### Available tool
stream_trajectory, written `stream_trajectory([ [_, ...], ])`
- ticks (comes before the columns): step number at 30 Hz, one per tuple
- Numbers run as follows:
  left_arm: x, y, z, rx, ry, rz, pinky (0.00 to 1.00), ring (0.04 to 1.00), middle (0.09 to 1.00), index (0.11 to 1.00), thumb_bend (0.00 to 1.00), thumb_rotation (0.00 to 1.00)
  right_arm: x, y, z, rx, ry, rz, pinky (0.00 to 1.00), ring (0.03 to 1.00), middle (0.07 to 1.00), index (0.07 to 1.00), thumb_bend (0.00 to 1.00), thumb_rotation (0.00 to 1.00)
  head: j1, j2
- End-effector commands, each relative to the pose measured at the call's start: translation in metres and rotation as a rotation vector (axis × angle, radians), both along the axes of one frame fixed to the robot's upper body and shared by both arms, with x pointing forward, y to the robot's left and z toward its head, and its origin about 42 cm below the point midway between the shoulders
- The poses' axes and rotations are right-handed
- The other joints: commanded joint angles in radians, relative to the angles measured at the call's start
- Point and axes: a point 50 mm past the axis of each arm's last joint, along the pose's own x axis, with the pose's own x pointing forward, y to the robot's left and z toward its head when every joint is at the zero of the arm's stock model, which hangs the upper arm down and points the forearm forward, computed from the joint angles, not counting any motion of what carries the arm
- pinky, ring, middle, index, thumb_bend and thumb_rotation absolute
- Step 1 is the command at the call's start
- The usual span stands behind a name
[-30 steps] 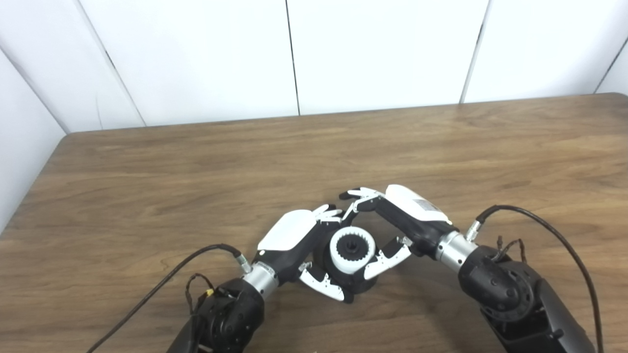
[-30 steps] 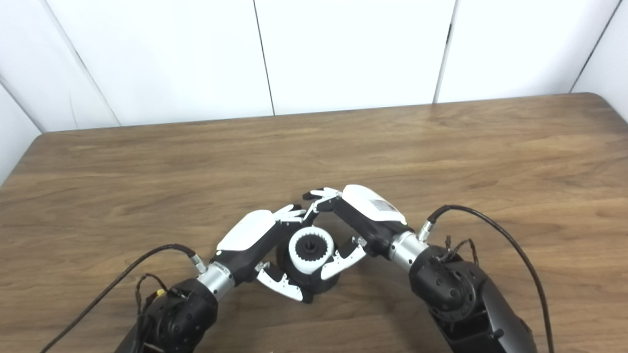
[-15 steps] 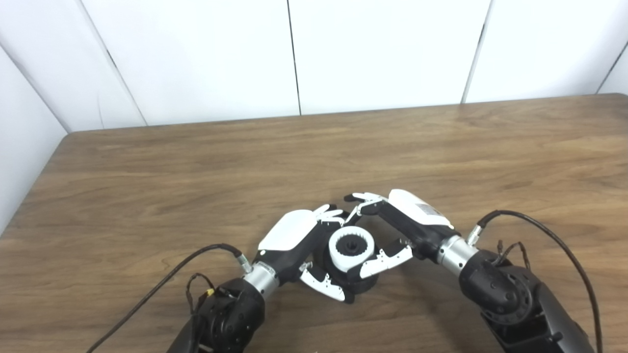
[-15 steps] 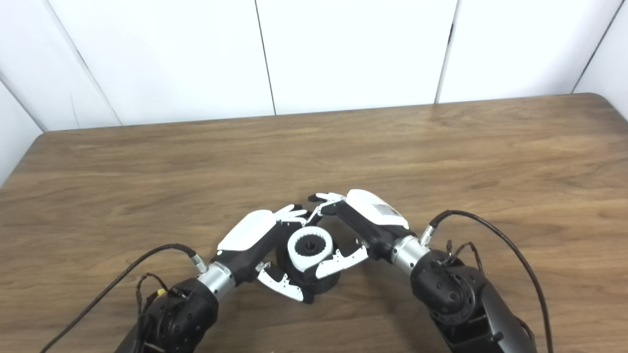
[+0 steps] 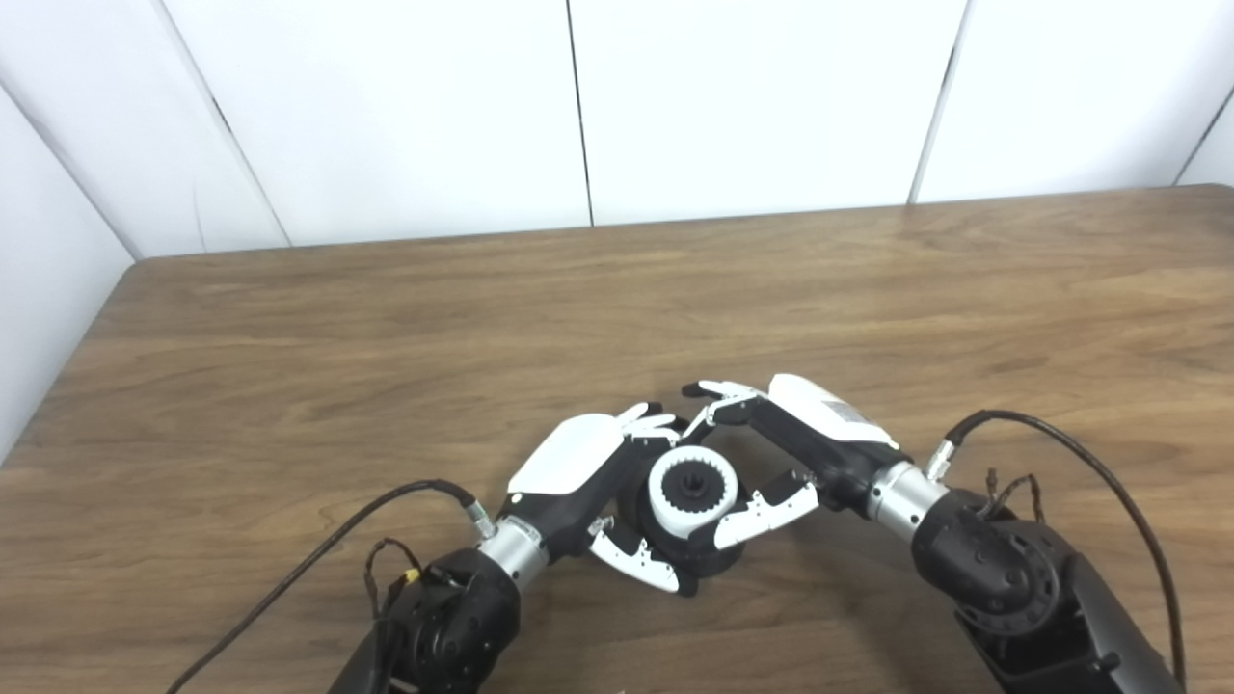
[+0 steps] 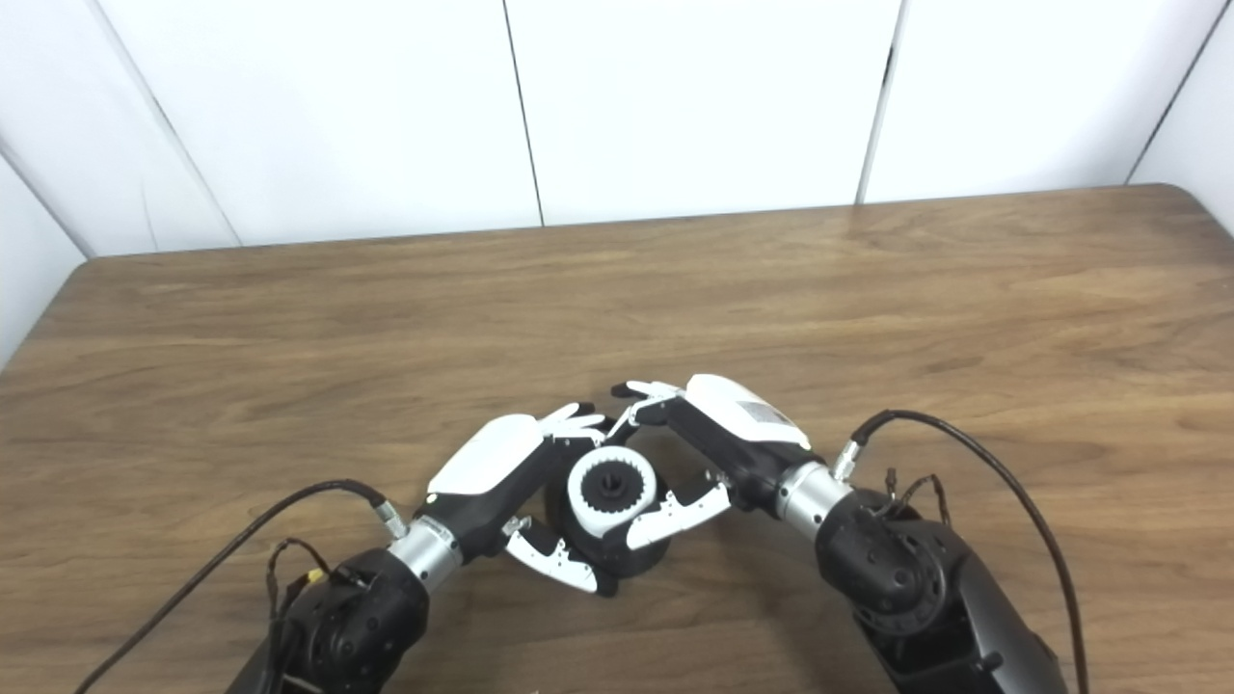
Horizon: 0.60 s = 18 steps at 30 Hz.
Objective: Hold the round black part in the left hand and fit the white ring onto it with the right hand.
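White toothed plastic ring (image 5: 690, 492) is sitting on top of the round black part (image 5: 718, 557), near the near edge of the brown wooden desk (image 5: 289, 366), a little left of its middle. Black hub (image 5: 690, 479) of that part is showing through the ring's opening.

Fingers (image 5: 648, 425) of the left hand (image 5: 588, 482) are curling round the far left side of the black part, while its thumb (image 5: 636, 561) is pressing against the near left side, so this hand is grasping the part. Fingers (image 5: 713, 397) of the right hand (image 5: 795, 445) are arching over the far side of the ring, with their tips close to those of the left hand, and its thumb (image 5: 764, 511) is lying against the ring's near right edge; whether this hand is truly gripping the ring or only resting on it, I cannot tell.

Both dark forearms are coming in from the near edge, each trailing a black cable (image 5: 318, 564) across the desk. White wall panels (image 5: 752, 106) are standing beyond the far edge.
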Motion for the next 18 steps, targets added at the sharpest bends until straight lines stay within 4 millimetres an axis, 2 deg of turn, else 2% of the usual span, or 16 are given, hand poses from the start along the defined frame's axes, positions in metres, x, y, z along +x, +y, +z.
stream_trajectory([
  [1, -0.001, 0.012, -0.015, 0.068, 0.040, 0.015, 0.92, 0.971, 0.903, 0.696, 0.96, 0.20, 0.007, -0.013, 0.010, -0.027, -0.017, -0.037, 0.86, 0.952, 0.930, 0.854, 1.00, 0.48, 0.000, 0.000],
  [9, 0.001, 0.023, -0.012, 0.086, 0.024, 0.044, 0.90, 0.964, 0.897, 0.711, 0.99, 0.18, 0.007, -0.019, 0.018, 0.000, -0.031, -0.050, 0.86, 0.955, 0.934, 0.841, 1.00, 0.45, 0.003, -0.004],
  [18, 0.005, 0.033, -0.004, 0.096, 0.018, 0.045, 0.92, 0.965, 0.895, 0.744, 1.00, 0.21, 0.009, -0.025, 0.020, 0.013, -0.028, -0.068, 0.86, 0.956, 0.938, 0.834, 1.00, 0.44, 0.001, -0.004],
])
